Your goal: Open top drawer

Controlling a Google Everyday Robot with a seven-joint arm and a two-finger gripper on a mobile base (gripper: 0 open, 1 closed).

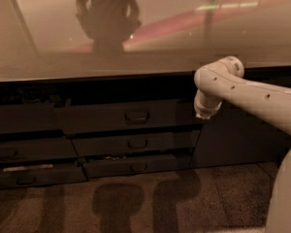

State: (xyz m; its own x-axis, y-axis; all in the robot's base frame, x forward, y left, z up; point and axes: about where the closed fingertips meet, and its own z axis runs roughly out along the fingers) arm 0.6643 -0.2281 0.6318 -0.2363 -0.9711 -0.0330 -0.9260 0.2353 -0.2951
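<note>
The top drawer (pixel 102 119) is the widest dark grey front under the counter, with a small loop handle (pixel 137 116) at its centre. Its front stands a little forward of the two shallower drawers (pixel 136 143) below it. My white arm (pixel 252 93) reaches in from the right and bends downward at the drawer's right end. The gripper (pixel 202 114) is at the arm's lower tip, by the drawer's right end and well right of the handle. It stands out against the dark cabinet.
A glossy pale countertop (pixel 48 47) spans the whole width above the drawers and reflects a standing person (pixel 106 18). A left stack of shorter drawer fronts (pixel 24 149) adjoins the drawers. A dark cabinet panel (pixel 237 140) lies at the right. Shadows fall on the floor (pixel 136 203).
</note>
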